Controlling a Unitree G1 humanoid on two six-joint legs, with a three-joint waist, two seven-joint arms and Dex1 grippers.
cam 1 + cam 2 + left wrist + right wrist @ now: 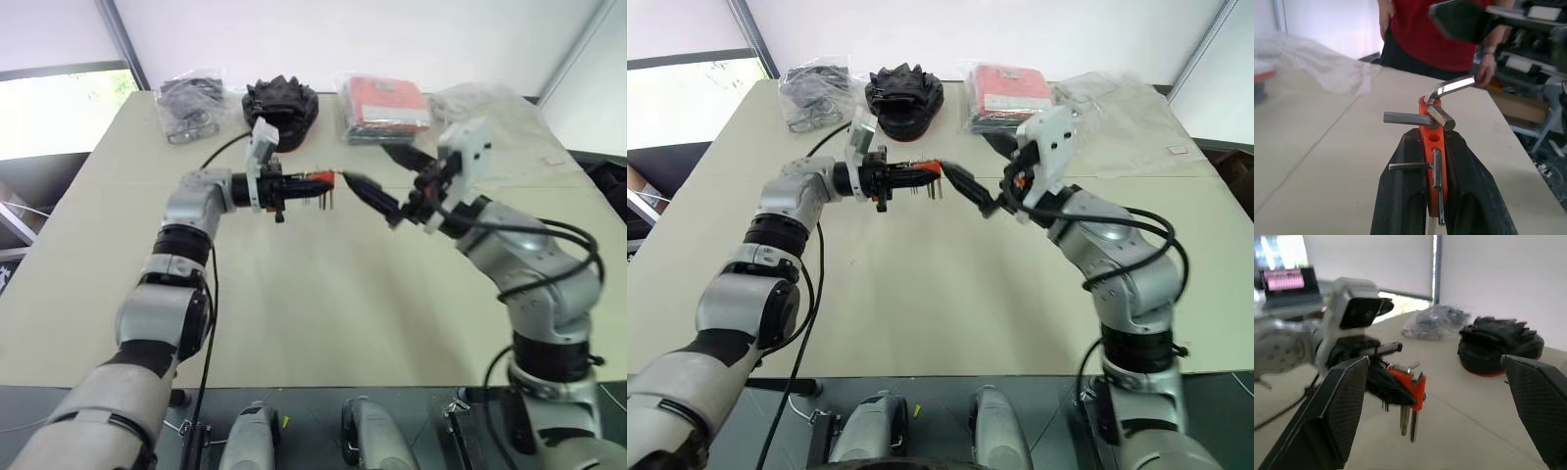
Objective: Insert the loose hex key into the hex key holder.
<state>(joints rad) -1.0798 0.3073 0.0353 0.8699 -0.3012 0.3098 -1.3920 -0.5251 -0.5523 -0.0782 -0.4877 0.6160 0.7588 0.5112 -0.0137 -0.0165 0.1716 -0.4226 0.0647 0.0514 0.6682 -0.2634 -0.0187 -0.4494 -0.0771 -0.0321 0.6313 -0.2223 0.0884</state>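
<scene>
My left gripper (294, 184) is shut on the hex key holder (318, 178), an orange block held level above the table with dark keys hanging from it. In the left wrist view the holder (1426, 131) sits between the black fingers (1400, 196). The loose hex key (1454, 87), a bright L-shaped rod, stands with one end in the holder's far end. My right gripper (367, 164) is open just to the right of the holder, touching nothing. In the right wrist view the holder (1413, 382) lies between its spread fingers (1337, 416).
Along the far edge of the beige table (323, 294) lie a clear bag of dark parts (191, 106), a black bundle (281, 103), a red packet in plastic (385, 106) and crumpled clear plastic (500, 108). A person in a red top (1435, 34) stands beyond the table.
</scene>
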